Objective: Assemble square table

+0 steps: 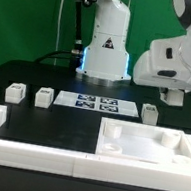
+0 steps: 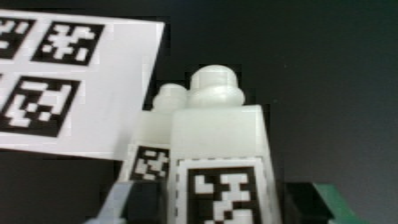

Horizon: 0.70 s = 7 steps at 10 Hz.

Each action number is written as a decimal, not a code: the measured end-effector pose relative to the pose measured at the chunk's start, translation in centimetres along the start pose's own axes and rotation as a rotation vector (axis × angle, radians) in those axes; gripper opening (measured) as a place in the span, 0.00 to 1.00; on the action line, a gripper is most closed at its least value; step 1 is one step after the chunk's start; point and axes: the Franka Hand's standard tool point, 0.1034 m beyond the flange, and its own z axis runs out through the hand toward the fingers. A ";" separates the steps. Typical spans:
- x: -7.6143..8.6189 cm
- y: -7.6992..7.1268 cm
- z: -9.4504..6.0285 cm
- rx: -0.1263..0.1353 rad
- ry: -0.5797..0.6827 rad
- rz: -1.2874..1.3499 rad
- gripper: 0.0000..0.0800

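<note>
In the wrist view a white table leg [image 2: 217,140] with black-and-white tags on its sides and a rounded screw tip sits between my fingers. My gripper [image 2: 224,208] is shut on it, with a finger [image 2: 128,203] pressed against each flank. In the exterior view the gripper [image 1: 173,96] hangs above the table at the right, behind the square tabletop slab [image 1: 140,150], which lies flat at the front right. Three other legs lie on the black surface: two at the left [image 1: 13,91] [image 1: 44,96] and one [image 1: 149,112] just behind the slab.
The marker board [image 1: 94,102] lies flat mid-table and shows behind the held leg in the wrist view [image 2: 71,80]. A long white rail [image 1: 25,140] borders the front and left of the black surface. The robot base [image 1: 107,45] stands at the back.
</note>
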 end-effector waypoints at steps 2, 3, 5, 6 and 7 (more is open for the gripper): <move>1.2 0.0 -0.7 0.009 0.140 0.002 0.36; 1.7 0.4 -1.1 0.013 0.209 -0.031 0.36; 1.8 1.6 -4.2 0.024 0.308 -0.052 0.36; 1.5 2.3 -6.1 0.030 0.377 -0.051 0.36; 0.8 2.6 -7.0 0.031 0.403 -0.047 0.36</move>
